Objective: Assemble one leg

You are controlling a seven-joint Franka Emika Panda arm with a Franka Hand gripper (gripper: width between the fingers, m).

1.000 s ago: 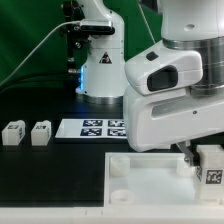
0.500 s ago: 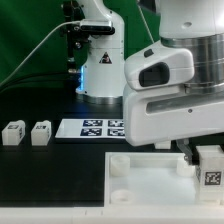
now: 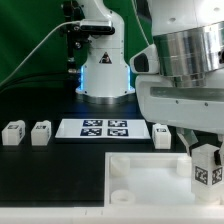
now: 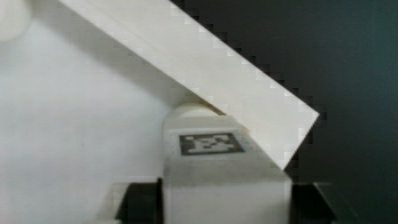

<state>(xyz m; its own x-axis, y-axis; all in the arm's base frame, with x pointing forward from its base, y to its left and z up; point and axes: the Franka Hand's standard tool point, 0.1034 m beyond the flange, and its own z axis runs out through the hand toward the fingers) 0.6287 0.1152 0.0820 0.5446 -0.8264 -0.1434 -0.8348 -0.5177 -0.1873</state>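
At the lower right of the exterior view, the leg (image 3: 205, 168) stands upright, with its tag face toward the camera. It is at the right corner of the large white square piece (image 3: 140, 172). The gripper (image 4: 221, 198) is closed on it, one finger on each side. How far the leg is already in the piece, I cannot tell.

I judge that the step in hand is screwing this leg into a corner socket. The next move is to open, turn back and grip the leg again to screw it further.

Farther up, a third leg (image 3: 161, 135) stands beside the marker board (image 3: 105, 128). Two spare legs (image 3: 26, 133) wait at the left on the black tabletop (image 3: 50, 180).

No brand or readable writing shows, only black-and-white square tags.
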